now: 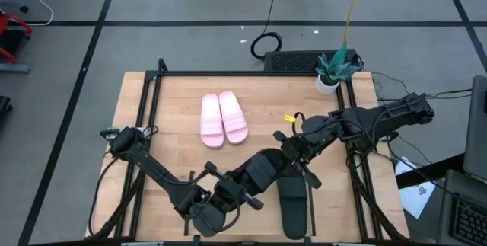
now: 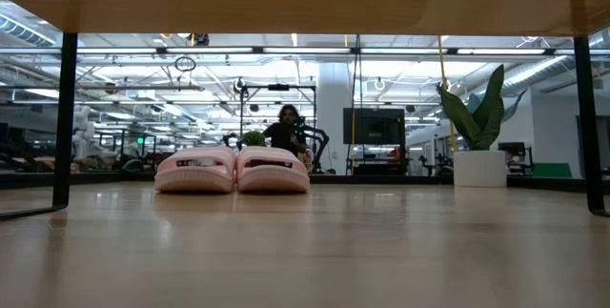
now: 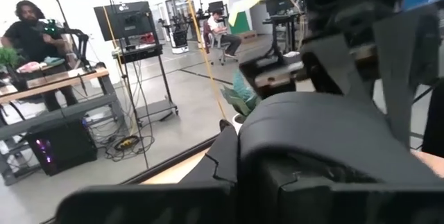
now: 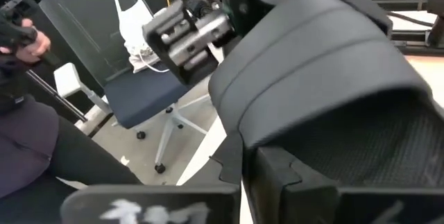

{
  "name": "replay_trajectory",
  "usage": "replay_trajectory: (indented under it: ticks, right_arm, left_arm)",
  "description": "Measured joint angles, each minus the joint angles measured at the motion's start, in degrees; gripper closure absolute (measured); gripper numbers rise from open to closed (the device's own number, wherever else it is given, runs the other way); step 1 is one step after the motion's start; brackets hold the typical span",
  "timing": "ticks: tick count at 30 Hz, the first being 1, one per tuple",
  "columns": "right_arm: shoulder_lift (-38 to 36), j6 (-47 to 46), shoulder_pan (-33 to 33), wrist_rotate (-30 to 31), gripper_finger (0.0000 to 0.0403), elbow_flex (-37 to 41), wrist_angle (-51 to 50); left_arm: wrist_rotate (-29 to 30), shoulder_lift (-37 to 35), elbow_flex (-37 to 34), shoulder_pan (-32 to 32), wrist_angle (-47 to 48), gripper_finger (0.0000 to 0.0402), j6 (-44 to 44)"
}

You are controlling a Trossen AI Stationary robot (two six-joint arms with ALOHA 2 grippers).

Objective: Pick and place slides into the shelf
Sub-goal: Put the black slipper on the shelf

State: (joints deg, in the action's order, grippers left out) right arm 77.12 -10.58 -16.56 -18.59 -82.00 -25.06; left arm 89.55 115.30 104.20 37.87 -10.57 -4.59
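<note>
One matte black slide point(image 1: 265, 167) is up between my two grippers over the shelf's near right part; it fills the left wrist view point(image 3: 326, 134) and the right wrist view point(image 4: 333, 64). My left gripper point(image 1: 242, 183) is at its near-left end and my right gripper point(image 1: 293, 148) at its far-right end, both shut on it. The second black slide point(image 1: 294, 206) lies flat on its sole by the near edge. The pale pink pair point(image 1: 223, 119) stands side by side on its soles on the light-wood shelf point(image 1: 175, 94), toes showing in the low view point(image 2: 233, 170). My left gripper holds the black slide at its near-left end point(image 1: 249, 177), coming level from the table's near left. The slide's own body hides the fingers' place of contact. The slide does not show in the low view. My right gripper holds the same slide at its far-right end point(image 1: 285, 154), slanting in from the table's far right. The broad strap point(image 4: 312, 71) and ribbed footbed point(image 4: 388, 148) sit right in front of the wrist camera and hide the contact.
A potted plant point(image 1: 332, 67) stands at the shelf's far right corner point(image 2: 477, 117). Black rails run along the shelf's left end point(image 1: 148, 124) and right end point(image 1: 354, 162). Bare wood lies to the left of and in front of the pink pair. People sit in the room beyond.
</note>
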Motion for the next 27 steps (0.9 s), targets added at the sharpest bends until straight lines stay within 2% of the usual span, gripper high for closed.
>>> replay_trajectory:
  ticks: [4, 8, 13, 22, 27]
  right_arm:
    - [0.0, 0.1, 1.7, -2.7, 0.0400, 0.0, 0.5]
    - [0.1, -0.6, 3.7, -9.7, 0.0401, 0.0, 1.6]
    - [-0.1, -1.1, 5.3, -14.2, 0.0402, 0.0, 0.0]
    - [-0.1, -0.9, 5.8, -19.3, 0.0402, 0.0, -0.2]
    - [-0.1, 0.2, 5.9, -24.5, 0.0402, 0.0, -1.4]
  left_arm:
    - [-0.7, -1.4, 0.0, 1.7, -2.5, 0.0368, -3.8]
    - [-0.7, -2.1, 0.0, 3.1, -3.3, 0.0353, -6.0]
    - [0.1, -2.8, 0.0, 5.3, -3.2, 0.0341, -7.7]
    - [0.4, -2.7, 0.0, 7.4, -3.1, 0.0339, -9.2]
    - [0.5, -4.4, 0.0, 8.6, -3.3, 0.0339, -12.3]
